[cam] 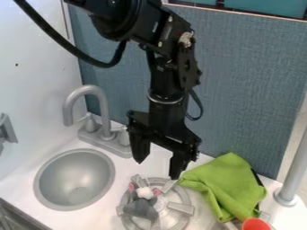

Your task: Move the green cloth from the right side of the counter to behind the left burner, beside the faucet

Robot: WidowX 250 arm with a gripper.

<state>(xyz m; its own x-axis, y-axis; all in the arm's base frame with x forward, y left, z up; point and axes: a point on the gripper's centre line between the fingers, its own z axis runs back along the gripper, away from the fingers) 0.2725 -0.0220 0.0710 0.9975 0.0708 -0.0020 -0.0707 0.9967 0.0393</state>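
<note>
The black gripper (157,167) hangs fingers down over the counter behind the stove burner, its two fingers spread wide apart with nothing between them. Just below and in front of it, a small grey plush toy (142,204) with a white top and pink ears lies on the left part of the round silver burner (179,207). Right of the gripper, a crumpled green cloth (225,185) lies against the burner's right side, with a dark object partly hidden beneath it. A red-orange object (256,224) stands at the bottom edge, in front of the cloth.
A round grey sink (75,179) is set into the white counter on the left, with a grey faucet (103,112) behind it, left of the gripper. A grey post (292,173) rises at the right edge. The blue-grey back wall (246,90) stands close behind the arm.
</note>
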